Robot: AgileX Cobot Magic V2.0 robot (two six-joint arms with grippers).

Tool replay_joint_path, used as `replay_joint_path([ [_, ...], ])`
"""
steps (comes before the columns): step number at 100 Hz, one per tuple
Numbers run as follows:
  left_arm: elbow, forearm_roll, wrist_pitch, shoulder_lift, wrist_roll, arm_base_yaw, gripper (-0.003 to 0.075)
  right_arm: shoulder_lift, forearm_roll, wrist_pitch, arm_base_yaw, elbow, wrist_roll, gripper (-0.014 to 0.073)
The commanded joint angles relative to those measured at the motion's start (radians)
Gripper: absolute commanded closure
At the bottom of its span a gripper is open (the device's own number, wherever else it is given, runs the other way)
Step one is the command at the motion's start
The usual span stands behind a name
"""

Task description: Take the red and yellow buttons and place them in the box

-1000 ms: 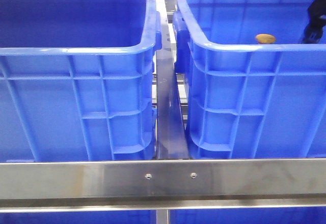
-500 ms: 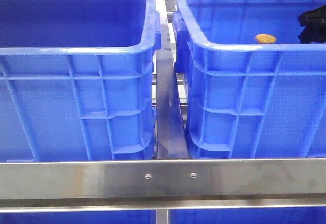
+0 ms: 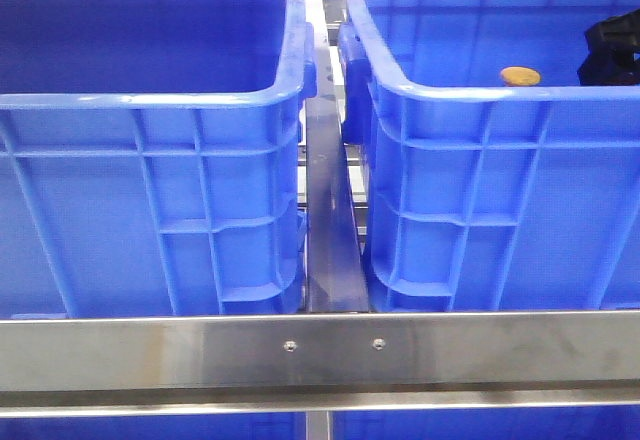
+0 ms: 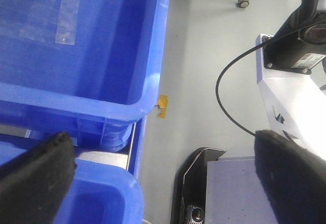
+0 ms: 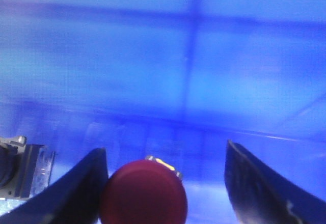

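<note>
Since the earlier front frames, the right claw (image 3: 610, 50) has been sinking deeper into the right-hand blue crate (image 3: 440, 90), its black bulk now showing a little further in from the frame's right edge, while the yellow-orange button (image 3: 520, 76) is sitting just where it was, visible just over the crate's near rim. In the right wrist view the right claw (image 5: 168, 183) is hanging with its two dark fingers (image 5: 84, 188) spread wide apart, and the dark red button (image 5: 144, 192) is lying between them, close against one finger and well clear of the other; whether it is touching that finger cannot be told. Behind the red dome a small yellow-edged part (image 5: 162, 163) is peeking out, too blurred to name. A grey and black switch-like block (image 5: 20, 168) is resting at the edge of that view on the crate floor. The left-hand blue crate (image 3: 150, 100) is standing beside the right one, a steel rail (image 3: 330, 220) running between them and a steel crossbar (image 3: 320, 350) lying across the front. In the left wrist view the left claw (image 4: 163, 178) is hovering outside the crates with its fingers (image 4: 38, 175) spread wide and gripping nothing, above a crate rim (image 4: 127, 109), grey floor (image 4: 204, 56) and a black cable (image 4: 229, 81).
</note>
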Motion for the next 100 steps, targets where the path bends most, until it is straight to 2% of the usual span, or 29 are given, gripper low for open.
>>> replay_joint_path([
  [1, -0.031, -0.057, 0.028, -0.037, -0.011, 0.001, 0.005, -0.069, 0.024, 0.015, -0.002, -0.038, -0.008, 0.0085],
  [10, -0.031, -0.057, 0.028, -0.037, -0.011, 0.001, 0.005, -0.087, 0.038, 0.046, -0.002, -0.025, 0.001, 0.013],
  [27, -0.031, -0.055, 0.028, -0.037, -0.011, 0.001, 0.005, -0.152, 0.052, 0.021, -0.002, 0.045, -0.001, 0.0384],
  [48, -0.031, -0.054, 0.028, -0.037, -0.022, 0.001, 0.0056, -0.288, 0.057, 0.018, -0.002, 0.151, -0.001, 0.0627],
  [52, -0.031, -0.047, 0.028, -0.037, -0.022, 0.001, 0.007, -0.315, 0.061, 0.03, -0.002, 0.173, -0.001, 0.0662],
  [56, -0.031, -0.038, 0.028, -0.037, -0.027, 0.001, 0.009, -0.349, 0.066, 0.042, -0.002, 0.191, -0.001, 0.0654],
  [63, -0.031, -0.019, 0.021, -0.037, -0.056, 0.001, 0.0155, -0.408, 0.066, 0.067, -0.002, 0.228, -0.001, 0.0654],
  [72, -0.031, 0.016, 0.009, -0.037, -0.128, 0.001, 0.0294, -0.49, 0.07, 0.078, -0.002, 0.281, -0.001, 0.0654],
  [79, -0.031, 0.049, 0.009, -0.037, -0.182, 0.001, 0.0439, -0.559, 0.077, 0.074, -0.002, 0.327, -0.001, 0.0654],
  [91, -0.031, 0.061, 0.006, -0.037, -0.235, 0.001, 0.0735, -0.678, 0.107, 0.064, -0.002, 0.405, -0.001, 0.0654],
  [100, -0.031, 0.087, -0.026, -0.037, -0.326, 0.001, 0.074, -0.768, 0.128, 0.052, -0.002, 0.466, -0.001, 0.0654],
])
